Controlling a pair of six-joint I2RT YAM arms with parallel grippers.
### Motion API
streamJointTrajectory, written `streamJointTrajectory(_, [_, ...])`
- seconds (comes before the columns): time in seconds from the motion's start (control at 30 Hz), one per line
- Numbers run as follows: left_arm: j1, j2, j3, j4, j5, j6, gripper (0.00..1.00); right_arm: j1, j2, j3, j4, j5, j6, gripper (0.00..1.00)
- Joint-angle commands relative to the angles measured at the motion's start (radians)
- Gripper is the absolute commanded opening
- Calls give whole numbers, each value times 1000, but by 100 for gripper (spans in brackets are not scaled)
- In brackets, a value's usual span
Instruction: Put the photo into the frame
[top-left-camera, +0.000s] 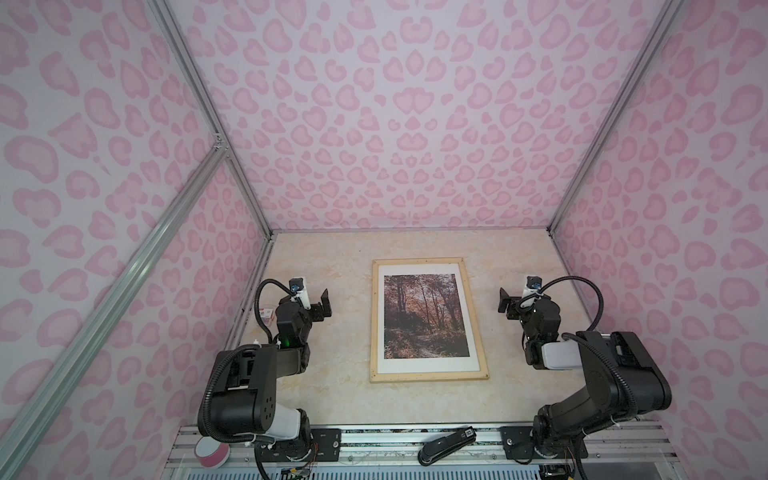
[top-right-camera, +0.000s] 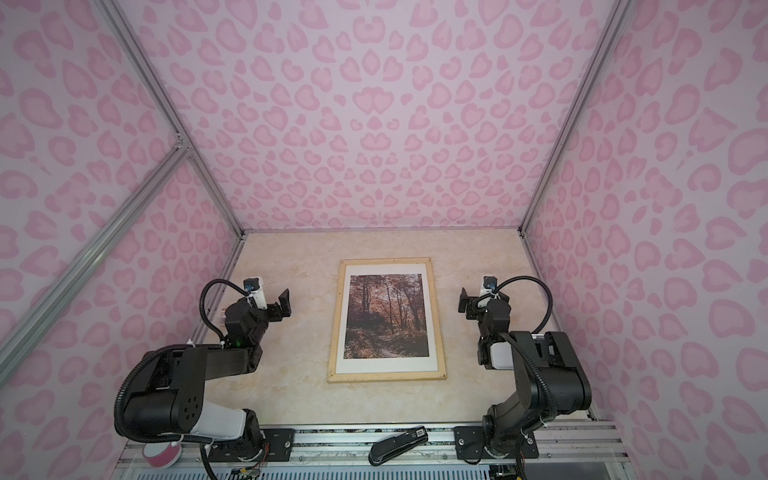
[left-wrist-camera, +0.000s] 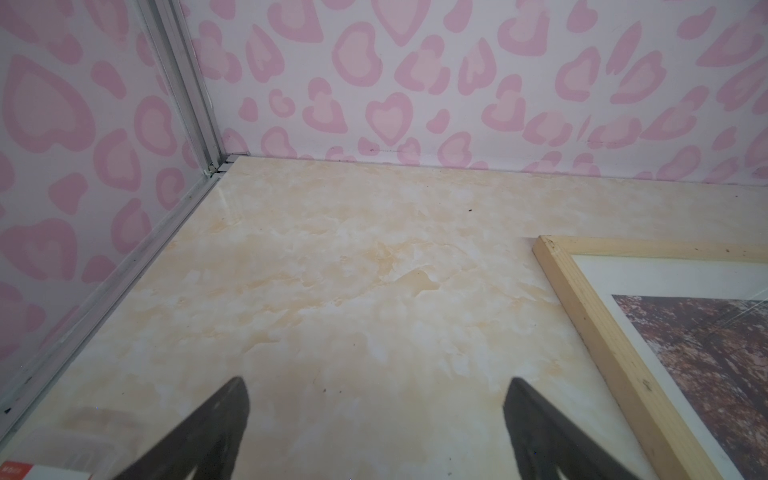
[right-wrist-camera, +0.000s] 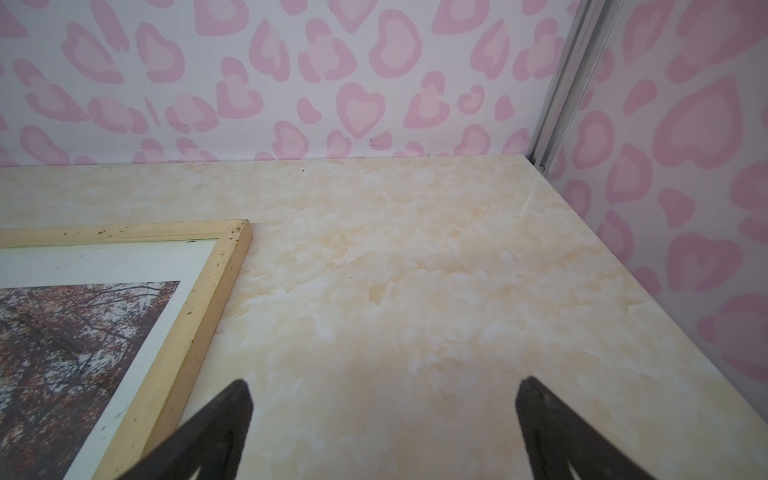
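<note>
Frame (top-left-camera: 428, 377): laid flat at mid-counter (top-left-camera: 332, 257), long axis run from the robot's side toward the back wall.
Photo (top-left-camera: 424, 316): seen face up inside the frame, ringed by a white mat border (top-left-camera: 428, 365); no corner is seen lifted or hung over the wood.
Left pincer (top-left-camera: 325, 305): spread wide, nothing pinched, held over bare counter to the left of the frame's far half.
Right pincer (top-left-camera: 505, 305): spread wide, nothing pinched, held to the right of the frame's far half, roughly mirrored.
Key relation: frame is flanked by both pincers, one long side faced by each, so either side would be reached by a sideways move inward.
Nearer arm: right is judged slightly nearer. In the right wrist view the frame's long strip is passed just beside one fingertip (right-wrist-camera: 239, 399); in the left wrist view a band of counter is left between.
Contact: none seen, both pincers apart from the frame.
Task state: judged done or nearly so; full seating of the photo behind the mat cannot be told.
</note>
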Motion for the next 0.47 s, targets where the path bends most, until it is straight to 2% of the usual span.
streamJointTrajectory(0.0, [0, 1, 7, 6, -3, 9, 98, 0, 1, 0, 2, 9, -5, 100])
streamJointTrajectory(0.43, [1, 3, 7, 6, -3, 9, 98, 15, 8, 15, -23, 36, -14, 100])
